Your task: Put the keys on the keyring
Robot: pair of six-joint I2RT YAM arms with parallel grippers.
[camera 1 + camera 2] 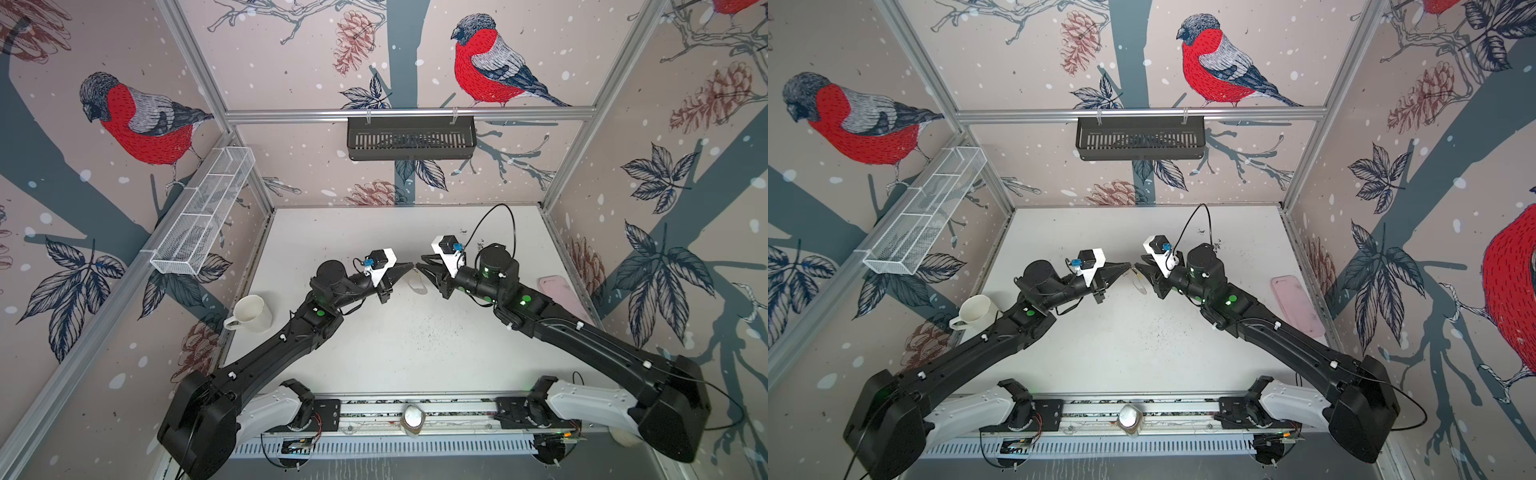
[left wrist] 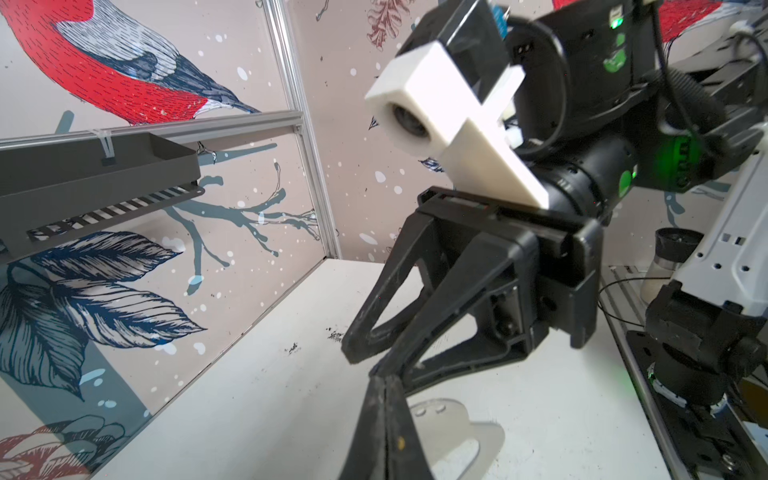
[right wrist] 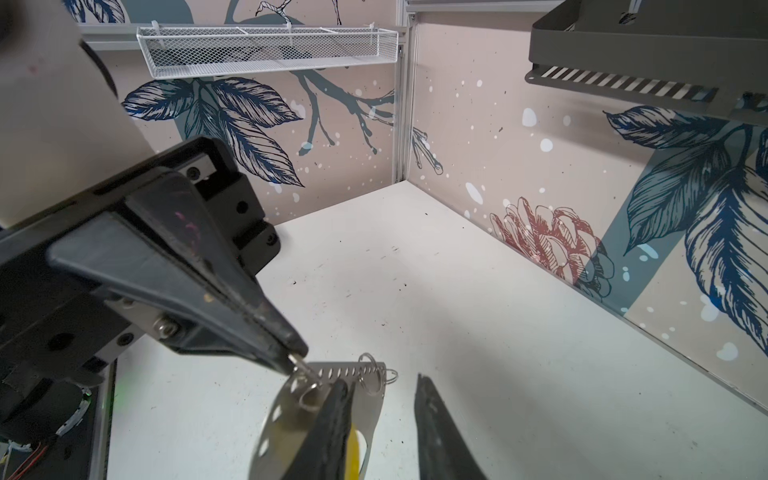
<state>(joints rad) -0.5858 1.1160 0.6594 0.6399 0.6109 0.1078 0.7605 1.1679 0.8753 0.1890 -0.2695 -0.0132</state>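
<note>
Grey metal catches the light at table centre in both top views: the keyring hangs from the left gripper above the white table at the meeting point of the two grippers, the left gripper reaching in from nine o'clock and the right gripper from three o'clock, tips almost touching. A white mug stands well apart at eight o'clock and a pink phone at three o'clock. From the left wrist view, the left gripper is fully closed, its tip meeting the right gripper, whose jaws are parted, with the plate below. From the right wrist view, the closed left gripper pinches a small wire ring that hangs at the plate's row of holes, and the right gripper is part open, holding nothing I can see; a yellow tag of the keys shows just beside its finger, over the plate. My guess is the threading step is under way; next, the key needs regripping and steering onto the held ring.
</note>
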